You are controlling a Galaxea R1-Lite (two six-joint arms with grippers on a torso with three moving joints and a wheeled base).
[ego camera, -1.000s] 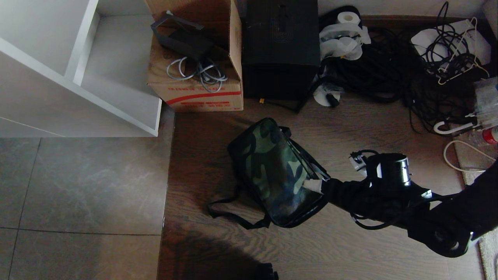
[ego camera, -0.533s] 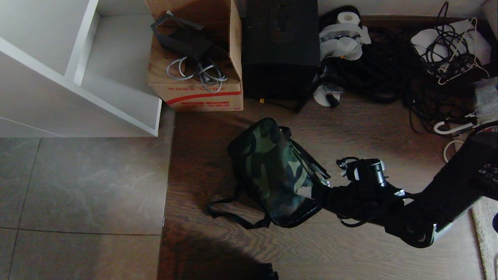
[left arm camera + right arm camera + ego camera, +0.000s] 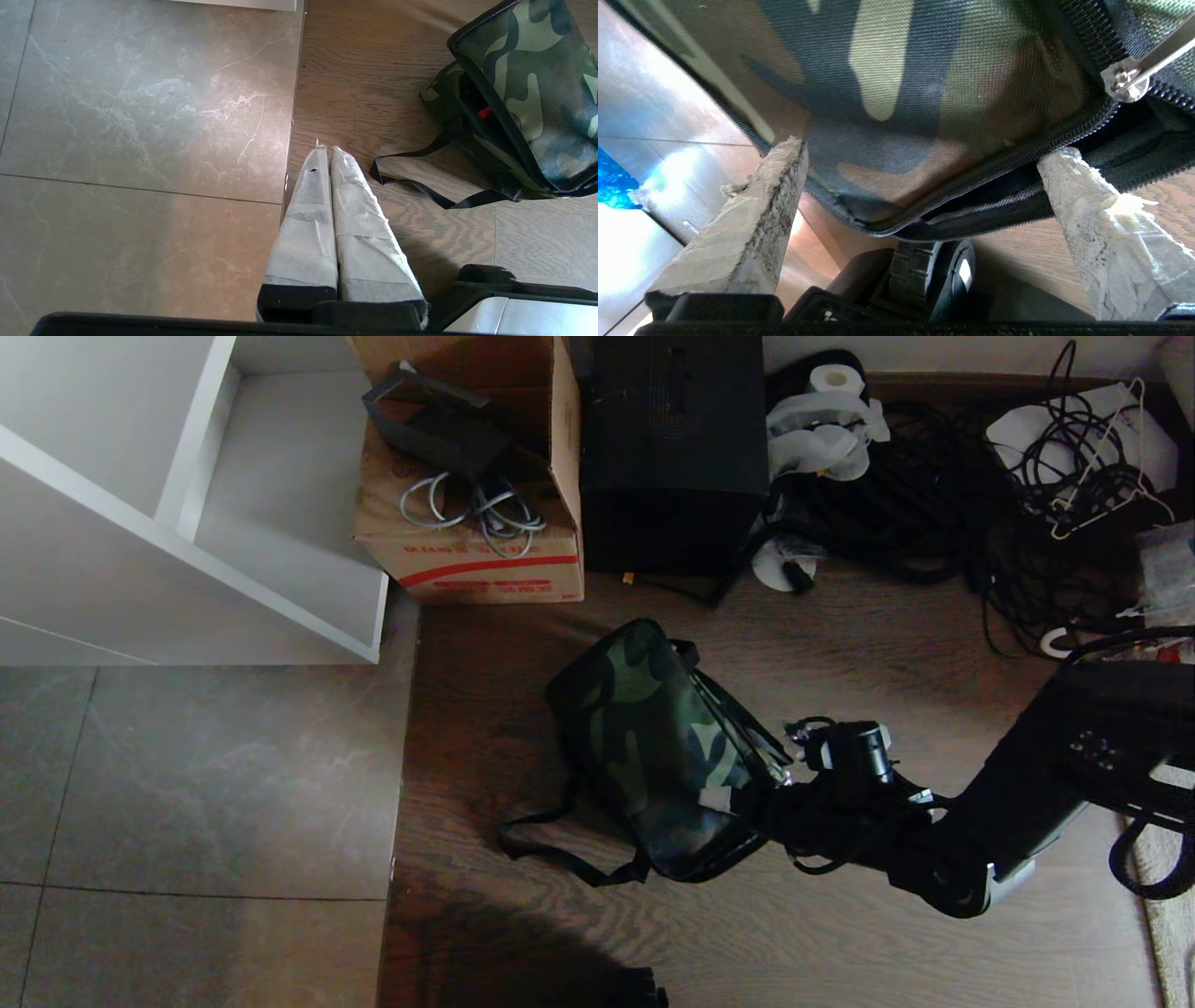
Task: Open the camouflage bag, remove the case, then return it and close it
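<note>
- Head view shows the camouflage bag (image 3: 658,751) lying on the wooden floor (image 3: 840,644), its long axis running diagonally from the far left, near the cardboard box (image 3: 471,537), to the near right.
- Its zippered edge faces the right side, toward the right arm; a black strap (image 3: 560,849) trails off its near-left corner across the boards.
- Left wrist view catches a small red spot (image 3: 485,112) in the gap along the bag's side; what it belongs to cannot be told.
- At the bag's near-right end sits the right claw (image 3: 742,798), fingers spread wide apart, holding nothing.
- Right wrist view puts the bag's corner between the two taped fingers (image 3: 752,219), with the zipper line (image 3: 1017,158) curving across and a metal zipper pull (image 3: 1127,81) off to one side.
- Left claw (image 3: 327,151) hangs over the seam between wood and grey tile (image 3: 140,116), fingers pressed together, well apart from the bag.
- Bare boards lie all around the bag; the tile floor borders them on the left.
- Farther back stand the cardboard box, a tall black box (image 3: 672,457) and a tangle of black cables (image 3: 934,513); a white shelf unit (image 3: 187,504) fills the far left.
</note>
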